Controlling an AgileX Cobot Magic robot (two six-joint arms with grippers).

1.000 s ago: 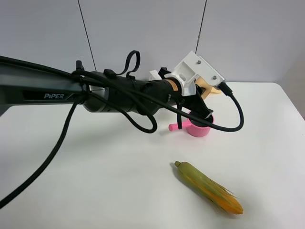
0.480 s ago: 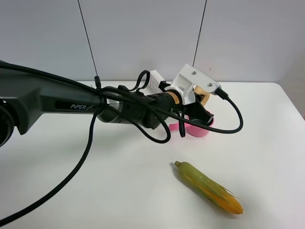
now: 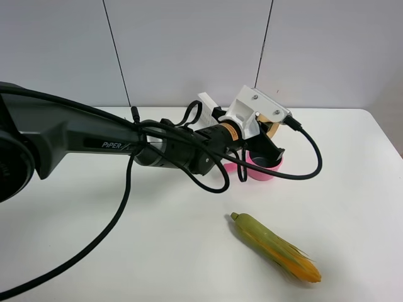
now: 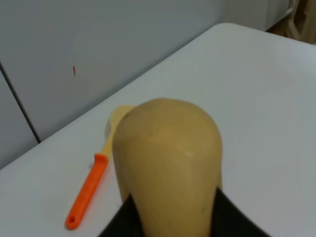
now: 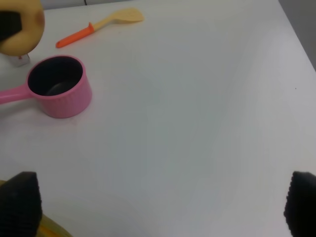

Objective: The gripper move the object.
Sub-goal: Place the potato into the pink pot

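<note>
Object: the tan egg-shaped object (image 4: 168,158) fills the centre of the left wrist view. In the high view only a sliver shows, right of centre, behind the white bracket (image 3: 252,104).
Hold: the left gripper (image 4: 173,224) is clenched on the object's lower sides, dark fingers showing at the bottom edge.
Position: the object hangs clear of the worktop (image 3: 126,239), close above the pink pot (image 5: 59,89). This reads as a carry in progress, but I cannot tell where it is bound.
Right gripper: the right gripper (image 5: 160,205) is spread wide with nothing between its fingers, which sit in the lower corners. It appears kept back out of the way.
Bystanders: the corn cob (image 3: 274,246) lies lower right, well apart. The spatula (image 4: 91,185) lies flat beyond the pot.
Count: one object, one pot, one corn cob, one spatula, two grippers.
</note>
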